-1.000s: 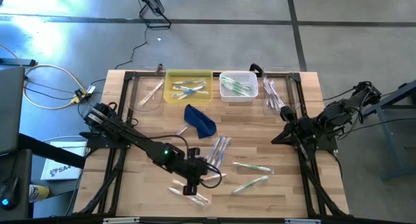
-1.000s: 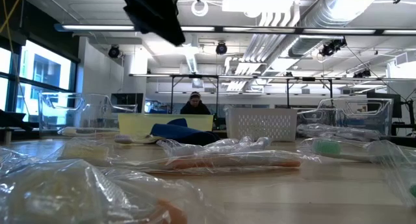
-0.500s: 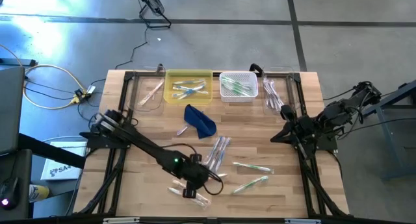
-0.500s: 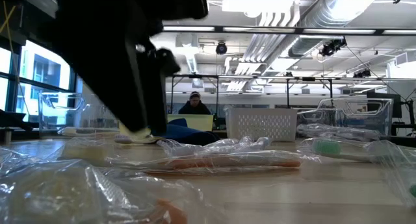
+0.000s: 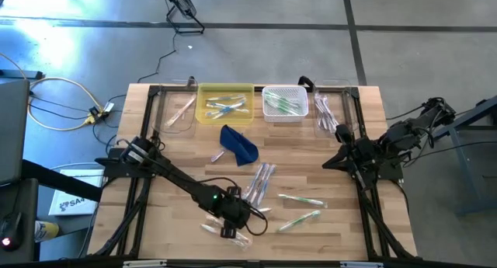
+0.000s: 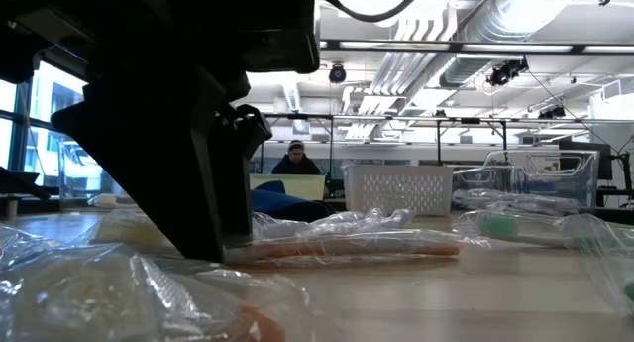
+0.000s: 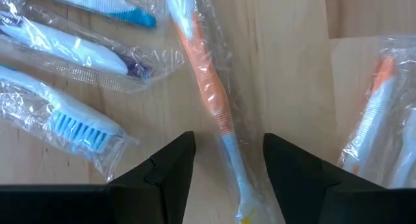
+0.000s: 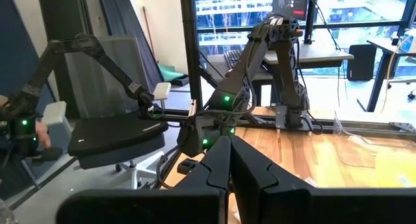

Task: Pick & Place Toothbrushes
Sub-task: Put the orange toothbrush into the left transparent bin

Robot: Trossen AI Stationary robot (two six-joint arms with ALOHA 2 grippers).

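Observation:
Wrapped toothbrushes lie flat and loose on the wooden table: a cluster point(image 5: 260, 181), two green ones point(image 5: 301, 200) and several by the near edge point(image 5: 242, 238). My left gripper point(image 5: 227, 227) is open and low over an orange-and-white toothbrush point(image 7: 211, 100) in clear wrap. Its fingers point(image 7: 172, 162) stand on either side of the handle, down at the table top point(image 6: 213, 251). The same toothbrush point(image 6: 347, 248) also shows in the low view. My right gripper point(image 8: 229, 160) is shut and raised over the table's right side point(image 5: 342, 137).
Along the far edge stand a clear bin point(image 5: 180, 109), a yellow bin point(image 5: 225, 103) with blue brushes, a white basket point(image 5: 284, 103) with green ones and another clear bin point(image 5: 326, 109). A dark blue pouch point(image 5: 239, 144) lies mid-table. A person point(image 6: 295, 161) sits far behind.
My left gripper has come down toward the table near its near edge, and its arm now fills the left of the low view. Its fingers have reached the table top. The toothbrushes have not shifted.

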